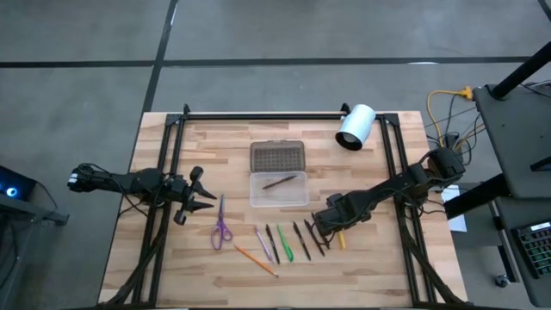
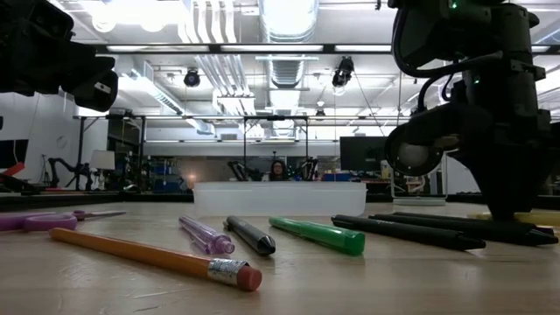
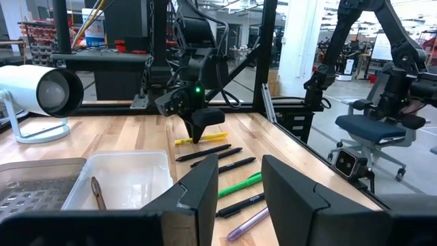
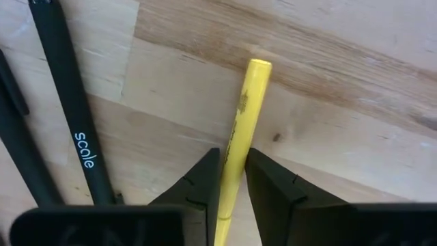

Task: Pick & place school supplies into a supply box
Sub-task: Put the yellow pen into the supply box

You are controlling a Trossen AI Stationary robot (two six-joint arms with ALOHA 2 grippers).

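We see the right pincer (image 4: 233, 179) lowered to the pale wooden bench (image 1: 172, 258), its two dark fingers nearly closed around a thin yellow pen (image 4: 242, 130), one finger touching each side of the barrel, so it is grasping the pen, which still lies flat on the wood. Just beside it lie slim black pens (image 4: 68, 109), one printed with the word "scale"; in the high view these sit in a row with a green pen (image 1: 285, 244), a pale purple pen (image 1: 263, 244) and an orange pencil (image 1: 255, 259), while the small purple-handled scissors (image 1: 221, 228) lie nearer the left arm. The clear rectangular plastic box (image 1: 279, 189), with its grey dotted lid (image 1: 277, 157) folded open behind it, sits at mid-bench and holds one dark brown pen (image 1: 279, 182). The left pincer (image 1: 200, 196) hovers with fingers spread apart, empty, beside the scissors. A white cylinder (image 1: 355, 127) stands at the far edge. From above, the right arm hides most of the yellow pen.
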